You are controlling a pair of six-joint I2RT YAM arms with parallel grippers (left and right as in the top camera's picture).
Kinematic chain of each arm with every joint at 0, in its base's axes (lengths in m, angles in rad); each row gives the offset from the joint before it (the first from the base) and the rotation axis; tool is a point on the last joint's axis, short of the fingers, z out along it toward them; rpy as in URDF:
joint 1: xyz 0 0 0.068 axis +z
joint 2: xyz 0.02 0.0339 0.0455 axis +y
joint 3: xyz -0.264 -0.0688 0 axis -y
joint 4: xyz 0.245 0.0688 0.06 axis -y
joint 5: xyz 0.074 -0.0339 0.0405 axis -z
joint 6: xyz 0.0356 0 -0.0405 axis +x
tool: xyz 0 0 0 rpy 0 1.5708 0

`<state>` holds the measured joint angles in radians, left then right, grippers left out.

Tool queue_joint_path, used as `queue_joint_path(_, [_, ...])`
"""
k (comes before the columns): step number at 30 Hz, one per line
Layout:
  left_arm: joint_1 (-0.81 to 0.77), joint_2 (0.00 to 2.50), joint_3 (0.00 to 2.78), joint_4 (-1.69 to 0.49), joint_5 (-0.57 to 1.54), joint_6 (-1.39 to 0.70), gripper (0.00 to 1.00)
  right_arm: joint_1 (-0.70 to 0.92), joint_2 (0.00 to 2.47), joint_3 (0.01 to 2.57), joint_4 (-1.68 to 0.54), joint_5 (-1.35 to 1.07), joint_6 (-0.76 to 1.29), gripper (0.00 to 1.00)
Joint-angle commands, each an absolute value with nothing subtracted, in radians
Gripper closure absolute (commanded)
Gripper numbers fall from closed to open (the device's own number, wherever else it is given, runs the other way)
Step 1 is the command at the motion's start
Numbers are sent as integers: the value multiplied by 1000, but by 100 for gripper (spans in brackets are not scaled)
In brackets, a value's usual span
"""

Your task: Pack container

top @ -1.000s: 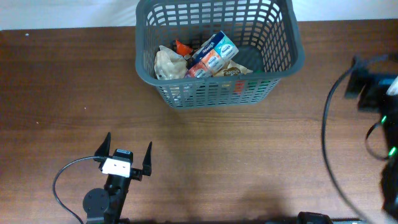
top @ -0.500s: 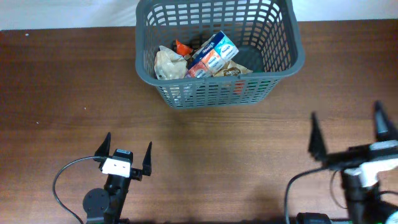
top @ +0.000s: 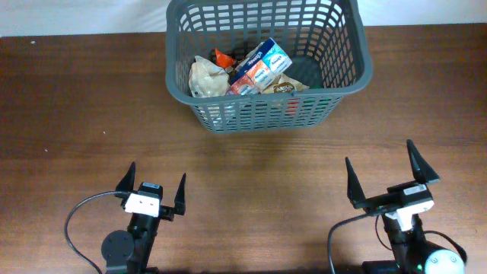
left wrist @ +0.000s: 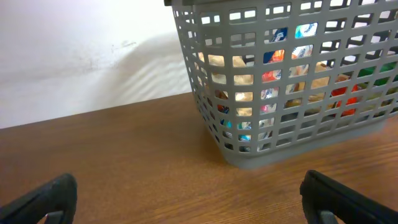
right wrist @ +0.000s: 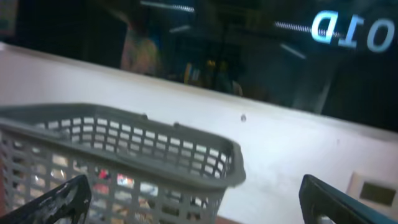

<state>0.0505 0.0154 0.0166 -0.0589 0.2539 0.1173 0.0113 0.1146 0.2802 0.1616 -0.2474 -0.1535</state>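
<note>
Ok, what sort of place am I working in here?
Probably an indoor lab or test bench rather than a shop: a wooden table, a plain white wall behind it, and a grey basket holding a few packets.

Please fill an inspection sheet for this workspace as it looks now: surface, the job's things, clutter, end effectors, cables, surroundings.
Surface: brown wooden table, no spill seen.
Job's things: grey basket upright at the far edge, holding a blue-white packet, a pale bag and an orange item, among others.
Clutter: nothing seen outside the basket.
End effectors: left end effector open and holding nothing, low at the near edge; right end effector open and holding nothing, also near. Both are apart from the basket.
Cables: left cable loops by the left arm; right cable curves by the right arm.
Surroundings: white wall behind the table; beyond it is dark and blurred.
</note>
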Motion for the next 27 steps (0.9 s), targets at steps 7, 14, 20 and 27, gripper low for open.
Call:
queue_joint_path(7, [46, 6, 9, -60, 247, 137, 1, 21, 88, 190, 229, -144, -141, 1])
queue_joint_path(14, [46, 6, 9, -60, 247, 137, 1, 21, 14, 142, 221, -142, -141, 1])
queue_joint_path(20, [46, 6, 9, -60, 247, 137, 1, 21, 3, 131, 225, -145, -141, 1])
queue_joint_path(27, [46, 6, 9, -60, 247, 137, 1, 21, 3, 113, 213, -145, -141, 2])
